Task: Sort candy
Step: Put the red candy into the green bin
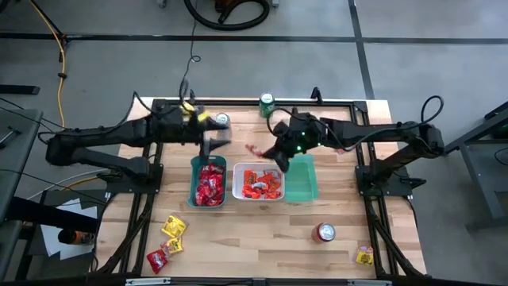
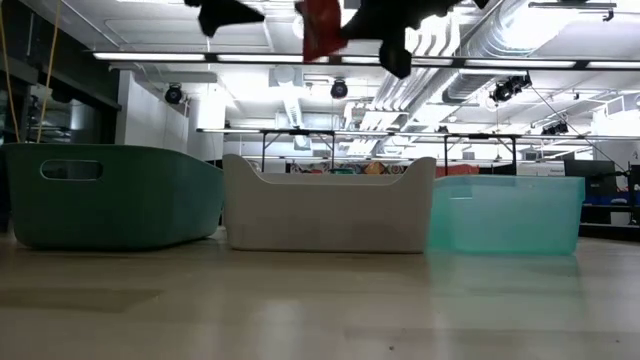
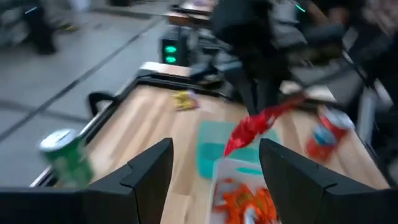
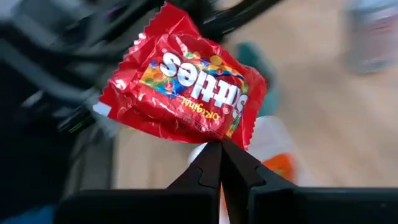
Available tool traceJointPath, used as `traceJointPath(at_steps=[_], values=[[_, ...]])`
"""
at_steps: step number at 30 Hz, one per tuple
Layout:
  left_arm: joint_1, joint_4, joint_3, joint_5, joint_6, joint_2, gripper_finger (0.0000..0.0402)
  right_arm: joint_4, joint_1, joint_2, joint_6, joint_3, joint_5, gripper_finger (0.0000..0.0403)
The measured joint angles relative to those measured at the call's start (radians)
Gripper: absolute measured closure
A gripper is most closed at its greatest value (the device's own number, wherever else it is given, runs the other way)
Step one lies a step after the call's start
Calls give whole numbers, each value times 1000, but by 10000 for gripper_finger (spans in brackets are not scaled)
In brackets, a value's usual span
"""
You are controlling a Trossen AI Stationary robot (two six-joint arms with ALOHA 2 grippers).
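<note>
My right gripper [image 1: 276, 156] is shut on a red Skittles candy packet [image 4: 186, 87], held in the air over the far edge of the white tray [image 1: 237, 171]. The packet [image 2: 320, 28] also shows high in the low view. My left gripper [image 3: 214, 168] is open and empty, hovering over the far end of the dark green tray [image 1: 194, 179], which holds red packets [image 1: 210, 187]. Orange packets [image 1: 260, 184] lie in the white tray. Loose yellow and red packets [image 1: 170, 238] lie at the table's near left, and another [image 1: 364, 254] at the near right. My right gripper pinches the red packet by one crimped edge [image 4: 235, 138], caught only at the free ends of the two fingers [image 4: 211, 167]. The packet is lifted clear of the table and trays and sticks out beyond the fingertips toward the left arm.
A light teal tray [image 1: 305, 184] sits right of the white one. A green can [image 1: 267, 103] and a silver can [image 1: 221, 121] stand near the far edge, and a red can [image 1: 325, 232] near the front right. Bare wood lies between the trays and the near edge.
</note>
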Motion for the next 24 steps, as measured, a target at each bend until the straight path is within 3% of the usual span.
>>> traceJointPath(at_steps=[6,9,12,24], values=[[-194,6,0,0,214,82,177,28,48,-9,-69,1,-165,403],[-275,41,0,-70,228,124,177,46,71,-9,-79,1,-220,403],[-328,143,0,-152,228,163,177,45,93,-8,-79,1,-226,403],[-362,345,0,-172,290,289,177,112,143,-8,-60,1,-168,403]])
